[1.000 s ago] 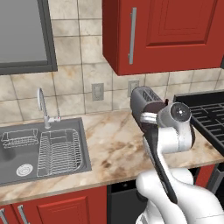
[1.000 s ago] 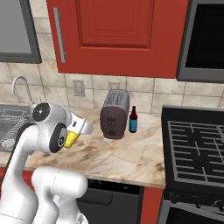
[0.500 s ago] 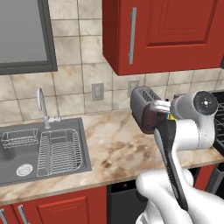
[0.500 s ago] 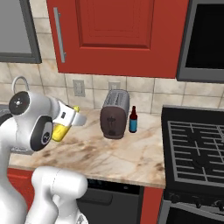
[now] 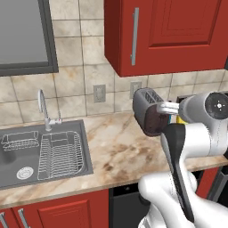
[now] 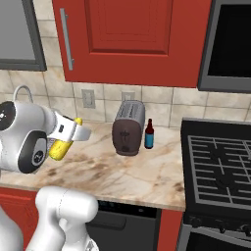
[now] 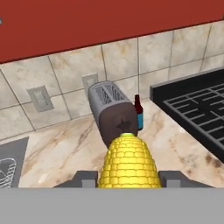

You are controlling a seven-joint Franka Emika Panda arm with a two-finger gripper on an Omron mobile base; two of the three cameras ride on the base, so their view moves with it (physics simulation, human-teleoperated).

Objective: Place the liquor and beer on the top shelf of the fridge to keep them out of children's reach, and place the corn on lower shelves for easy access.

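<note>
Marble counter (image 6: 147, 174) runs from the sink (image 5: 26, 151) to the stove (image 6: 220, 166); the gripper (image 6: 73, 133) grasps the corn (image 7: 128, 162) above it, apparently lifted clear; the beer (image 6: 149, 135) stands just beside the toaster (image 6: 127, 128)

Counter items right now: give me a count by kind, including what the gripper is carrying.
Corn cob, held in the gripper: 1
Beer bottle: 1
Toaster: 1
Total: 3
</note>
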